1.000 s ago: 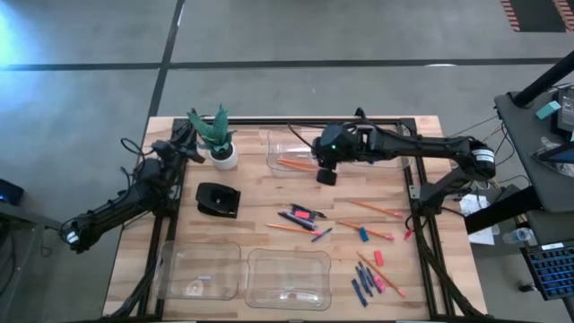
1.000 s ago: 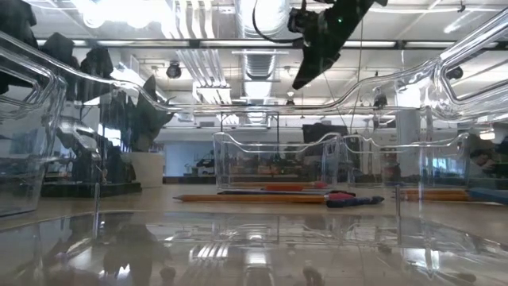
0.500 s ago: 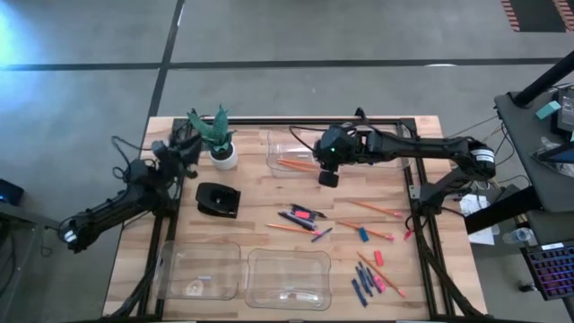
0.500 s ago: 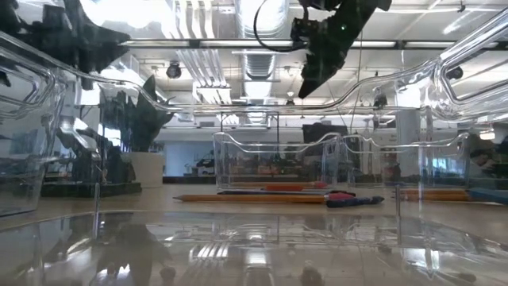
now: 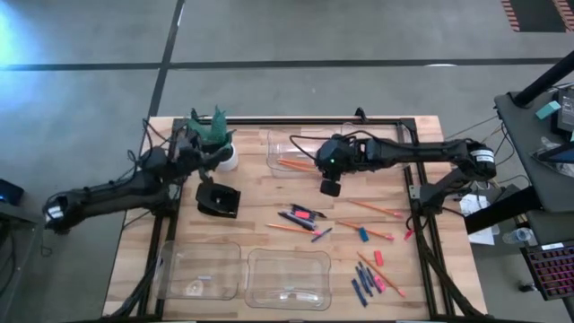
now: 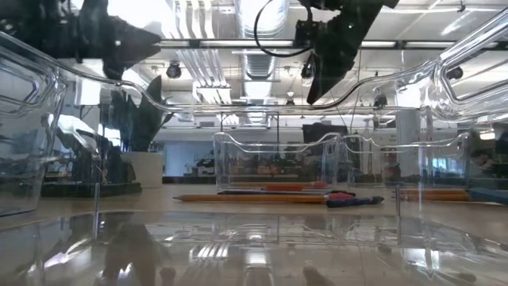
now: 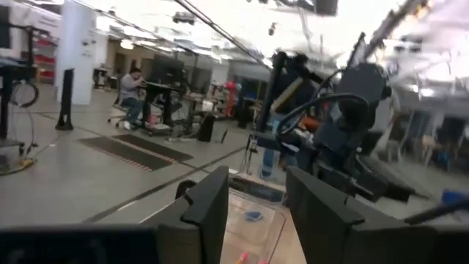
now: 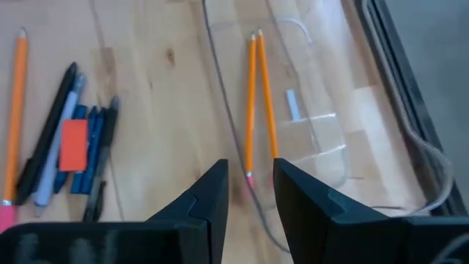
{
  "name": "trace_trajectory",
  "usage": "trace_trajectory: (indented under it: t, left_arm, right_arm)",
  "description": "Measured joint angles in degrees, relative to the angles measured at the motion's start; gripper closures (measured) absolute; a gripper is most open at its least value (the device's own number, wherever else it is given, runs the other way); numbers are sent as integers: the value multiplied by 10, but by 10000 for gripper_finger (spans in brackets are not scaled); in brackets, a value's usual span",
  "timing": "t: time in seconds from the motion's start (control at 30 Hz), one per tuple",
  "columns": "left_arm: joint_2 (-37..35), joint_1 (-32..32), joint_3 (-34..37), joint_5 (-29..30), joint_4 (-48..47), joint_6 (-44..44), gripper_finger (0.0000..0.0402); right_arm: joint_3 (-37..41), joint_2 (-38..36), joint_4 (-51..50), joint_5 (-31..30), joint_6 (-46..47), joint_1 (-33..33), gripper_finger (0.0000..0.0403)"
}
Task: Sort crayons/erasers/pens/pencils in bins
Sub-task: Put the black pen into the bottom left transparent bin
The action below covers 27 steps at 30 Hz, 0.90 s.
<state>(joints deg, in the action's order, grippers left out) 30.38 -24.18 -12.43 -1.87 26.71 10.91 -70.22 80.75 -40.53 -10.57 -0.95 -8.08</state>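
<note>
My right gripper (image 5: pixel 330 187) (image 8: pixel 250 169) hangs open above the wood, pointing down just near of the far clear bin (image 5: pixel 274 149), with nothing between its fingers. Two orange pencils (image 8: pixel 258 95) lie inside that bin. A cluster of black pens, blue crayons and a red eraser (image 8: pixel 73 144) lies on the table at its middle (image 5: pixel 301 217). More pencils (image 5: pixel 377 209), crayons (image 5: pixel 363 285) and small erasers (image 5: pixel 378 257) lie toward the near right. My left gripper (image 5: pixel 204 154) (image 7: pixel 256 183) is open and level in the air beside the potted plant, holding nothing.
A green plant in a white pot (image 5: pixel 221 144) and a small black box (image 5: pixel 217 199) stand at the far left. Two clear bins (image 5: pixel 199 269) (image 5: pixel 289 278) sit at the near edge, and another far bin (image 5: pixel 395 161) lies under my right arm.
My left arm has risen and swung toward the plant, its gripper turning to level. My right gripper has sunk a little and drifted toward the near edge, away from the far bin. Both stay open.
</note>
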Motion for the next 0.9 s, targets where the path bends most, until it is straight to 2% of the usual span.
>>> trace_trajectory:
  t: [0.37,0.63,0.9]
  left_arm:
    - [238,133,-133,-15,-3,-127,277]
    - [403,233,-206,-1,1,-132,277]
    - [524,271,-259,39,-2,-129,277]
  right_arm:
    - [1,0,-67,0,58,50,307]
    - [23,-1,-92,0,87,103,307]
    - [59,-1,-91,0,123,158,307]
